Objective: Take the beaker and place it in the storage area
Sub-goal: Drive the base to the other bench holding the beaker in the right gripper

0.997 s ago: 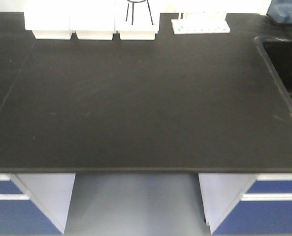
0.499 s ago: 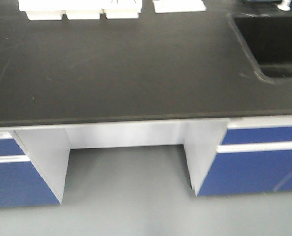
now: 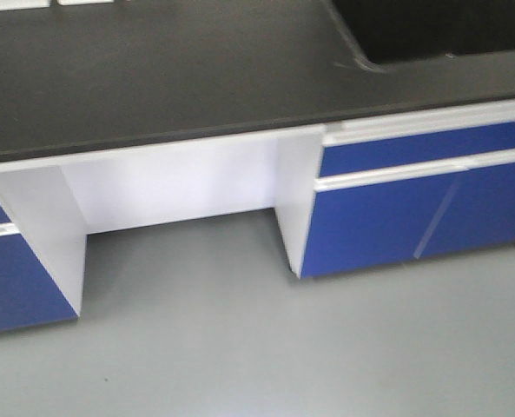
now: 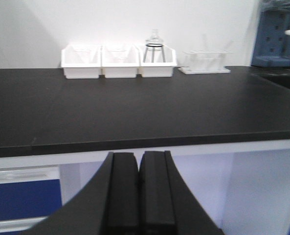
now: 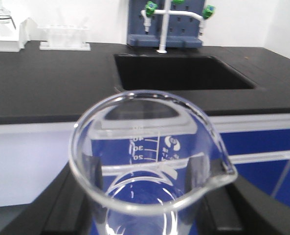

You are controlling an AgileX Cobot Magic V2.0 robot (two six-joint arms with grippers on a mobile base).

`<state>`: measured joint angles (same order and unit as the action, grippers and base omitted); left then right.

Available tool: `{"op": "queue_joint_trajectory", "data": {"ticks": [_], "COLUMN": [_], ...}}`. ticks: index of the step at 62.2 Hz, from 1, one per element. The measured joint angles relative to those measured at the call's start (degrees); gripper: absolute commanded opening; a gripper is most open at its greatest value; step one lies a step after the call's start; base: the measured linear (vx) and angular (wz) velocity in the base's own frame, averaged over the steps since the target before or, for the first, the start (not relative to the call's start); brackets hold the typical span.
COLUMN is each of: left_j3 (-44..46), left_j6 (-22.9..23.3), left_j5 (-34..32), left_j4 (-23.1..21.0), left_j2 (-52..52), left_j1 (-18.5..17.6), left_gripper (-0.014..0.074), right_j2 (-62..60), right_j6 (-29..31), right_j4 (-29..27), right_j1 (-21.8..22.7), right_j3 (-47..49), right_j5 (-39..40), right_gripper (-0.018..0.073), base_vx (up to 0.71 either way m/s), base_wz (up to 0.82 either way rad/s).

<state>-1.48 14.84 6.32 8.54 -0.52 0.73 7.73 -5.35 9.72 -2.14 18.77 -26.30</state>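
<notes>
Light, slick and breakable, the beaker [image 5: 149, 164] sits clamped by its walls between the fingers of the right gripper [image 5: 152, 223], needing only a gentle squeeze; the left gripper [image 4: 138, 191] is closed and empty.

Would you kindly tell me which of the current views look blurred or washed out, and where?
Front view: soft all over, the blue cabinet doors smeared. Left wrist view: the white trays bleach into the bright wall. Right wrist view: the beaker looms close, glare on its rim, the sink behind slightly soft.
</notes>
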Motion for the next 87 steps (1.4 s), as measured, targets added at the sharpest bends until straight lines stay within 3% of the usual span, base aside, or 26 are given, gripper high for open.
{"op": "queue_joint_trajectory", "data": {"ticks": [87], "left_j3": [0.0], "left_j6": [0.0], "left_j5": [0.0], "left_j4": [0.0], "left_j2": [0.0], "left_j1": [0.0], "left_gripper": [-0.0008], "right_j2": [0.0], "right_j6": [0.0], "right_j4": [0.0], "right_j1": [0.0], "right_j3": [0.0], "right_j5": [0.0], "right_gripper": [-0.0004], "base_vx": [-0.23], "base_wz": [-0.62]}}
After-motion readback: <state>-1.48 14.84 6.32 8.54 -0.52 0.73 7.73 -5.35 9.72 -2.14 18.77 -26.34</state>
